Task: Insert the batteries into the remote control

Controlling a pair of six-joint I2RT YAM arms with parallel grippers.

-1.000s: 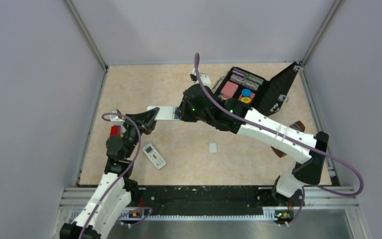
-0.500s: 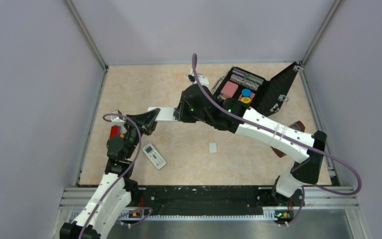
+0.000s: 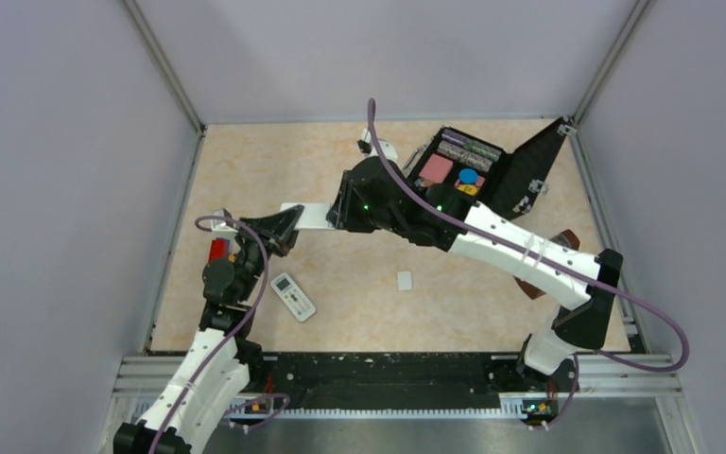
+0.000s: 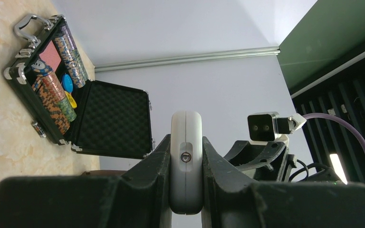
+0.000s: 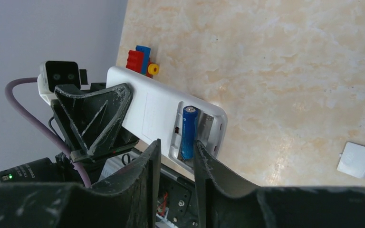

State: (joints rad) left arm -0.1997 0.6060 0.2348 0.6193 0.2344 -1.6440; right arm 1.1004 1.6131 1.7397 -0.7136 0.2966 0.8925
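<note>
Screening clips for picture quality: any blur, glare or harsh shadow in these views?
Top view: even light, sharp, no glare on the remote. Left wrist: left pincer dark and soft-focus, case sharp. Right wrist: right pincer blurred up close, battery crisp.

smooth white plastic remote control (image 5: 152, 107), glossy blue battery (image 5: 188, 130)

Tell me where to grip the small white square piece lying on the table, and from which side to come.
Grip the white square piece by two opposite edges, with the pincer coming straight down from above. It lies flat on the table, apart from everything else, so only its thin rim offers a hold.
</note>
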